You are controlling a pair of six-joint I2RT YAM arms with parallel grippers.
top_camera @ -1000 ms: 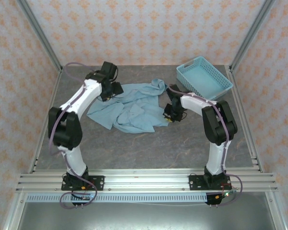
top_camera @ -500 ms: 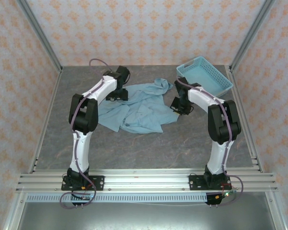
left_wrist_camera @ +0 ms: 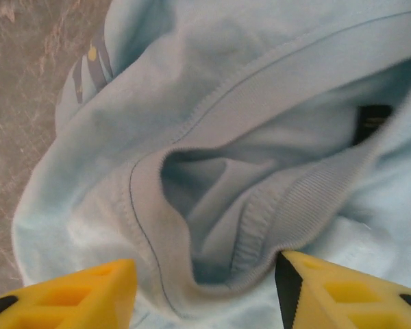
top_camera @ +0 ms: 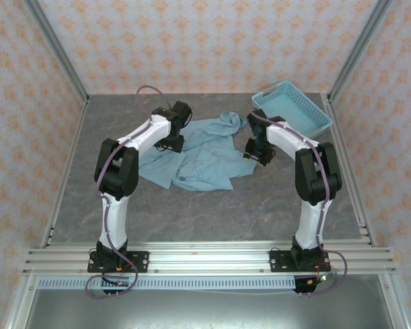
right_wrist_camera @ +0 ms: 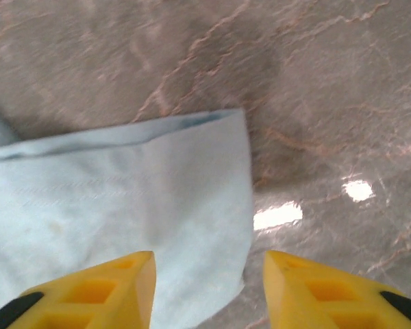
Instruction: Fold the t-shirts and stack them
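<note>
A crumpled light teal-blue t-shirt (top_camera: pixel 198 154) lies spread on the grey table between the two arms. My left gripper (top_camera: pixel 172 142) hovers over its left part, open, with the ribbed collar (left_wrist_camera: pixel 274 219) bunched between the yellow fingers (left_wrist_camera: pixel 68 295). My right gripper (top_camera: pixel 255 151) hangs at the shirt's right edge, open, straddling a flat corner of the cloth (right_wrist_camera: pixel 157 205) and bare table. Part of a print shows on the cloth.
A light blue plastic lattice basket (top_camera: pixel 291 110) sits at the back right of the grey marble table (top_camera: pixel 205 205). Aluminium frame posts and patterned walls bound the table on three sides.
The left arm has come down over the shirt's collar area. The right gripper has moved back and up to the shirt's right edge. The cloth has shifted slightly.
</note>
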